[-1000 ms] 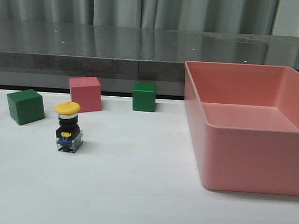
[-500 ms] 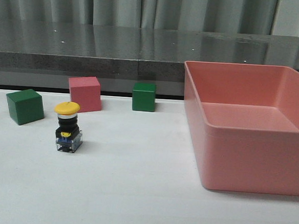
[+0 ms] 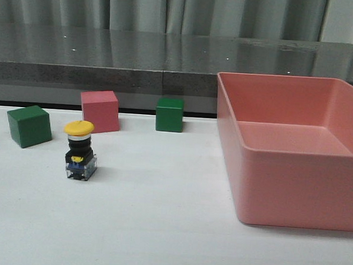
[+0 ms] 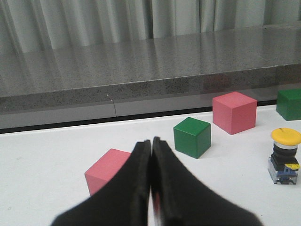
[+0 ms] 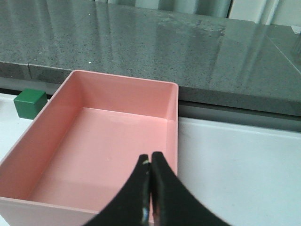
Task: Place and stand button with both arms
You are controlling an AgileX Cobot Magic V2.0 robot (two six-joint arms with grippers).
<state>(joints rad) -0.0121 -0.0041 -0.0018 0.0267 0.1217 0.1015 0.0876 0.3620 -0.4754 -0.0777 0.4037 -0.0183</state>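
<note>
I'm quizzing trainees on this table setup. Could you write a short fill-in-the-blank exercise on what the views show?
1. The button stands upright on its base, with a cap coloured ____.
2. In the front view, the cube right behind the button is ____.
3. The pink bin holds ____.
4. The left gripper and the right gripper each have their jaws ____.

Missing words: yellow; pink; nothing; shut

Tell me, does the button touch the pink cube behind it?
Apart. In the front view, white table shows between the button and the pink cube; the left wrist view shows the same gap.
</note>
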